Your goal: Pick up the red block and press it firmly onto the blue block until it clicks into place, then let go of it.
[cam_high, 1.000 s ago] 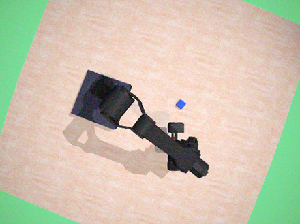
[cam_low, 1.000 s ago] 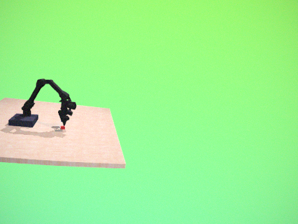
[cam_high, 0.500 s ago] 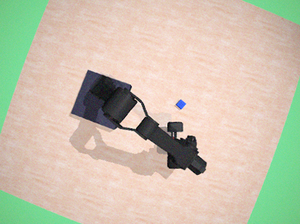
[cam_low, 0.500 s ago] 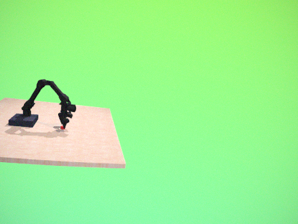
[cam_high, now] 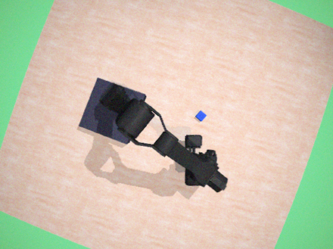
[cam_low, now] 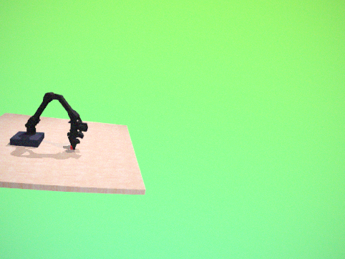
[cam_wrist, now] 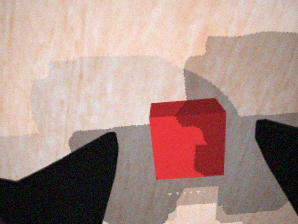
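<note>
Wrist view — red block [cam_low: 71,147] [cam_wrist: 187,145] between the open tool's [cam_low: 74,147] [cam_wrist: 187,129] fingers — ungripped.

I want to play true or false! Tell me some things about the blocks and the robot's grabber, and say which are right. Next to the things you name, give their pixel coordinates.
1. The small red block [cam_wrist: 187,145] is between the tool's two black fingers in the wrist view. True.
2. The tool [cam_low: 74,148] [cam_wrist: 186,134] is squeezing the red block. False: gaps show on both sides of it.
3. The small blue block [cam_high: 201,116] sits on top of the red block. False: it lies on the pale wooden table [cam_high: 246,76] [cam_low: 107,172], apart from the red one.
4. The robot arm [cam_high: 187,156] [cam_low: 66,105] is black. True.
5. The wrist view shows the blue block. False: only the red one shows there.
</note>
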Controlling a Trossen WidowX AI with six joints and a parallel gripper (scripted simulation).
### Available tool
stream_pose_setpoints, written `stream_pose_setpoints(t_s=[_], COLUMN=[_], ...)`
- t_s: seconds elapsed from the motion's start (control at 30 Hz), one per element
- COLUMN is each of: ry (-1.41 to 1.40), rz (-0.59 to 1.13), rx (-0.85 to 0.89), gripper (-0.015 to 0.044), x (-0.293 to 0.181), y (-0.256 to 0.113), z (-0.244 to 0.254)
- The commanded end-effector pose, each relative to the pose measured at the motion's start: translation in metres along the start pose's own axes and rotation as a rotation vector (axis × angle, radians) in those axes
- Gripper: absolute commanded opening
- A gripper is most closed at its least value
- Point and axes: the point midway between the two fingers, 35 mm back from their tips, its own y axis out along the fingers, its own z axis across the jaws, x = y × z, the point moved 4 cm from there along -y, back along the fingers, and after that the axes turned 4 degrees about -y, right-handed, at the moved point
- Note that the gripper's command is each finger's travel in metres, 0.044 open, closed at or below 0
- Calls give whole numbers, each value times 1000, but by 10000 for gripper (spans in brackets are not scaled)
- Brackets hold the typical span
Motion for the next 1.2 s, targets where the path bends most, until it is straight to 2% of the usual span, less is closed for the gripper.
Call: stream_pose_setpoints(t_s=[0.0, 0.13, 0.4, 0.53, 1.17], ry=[6, 6, 6, 6, 6], rz=[3, 3, 3, 3, 3], rx=[-4, -4, -4, -4, -5], gripper=[256, 151, 98, 0, 0], x=[0, 0, 0, 0, 0], y=[1, 1, 1, -6, -97], z=[0, 0, 0, -1, -7])
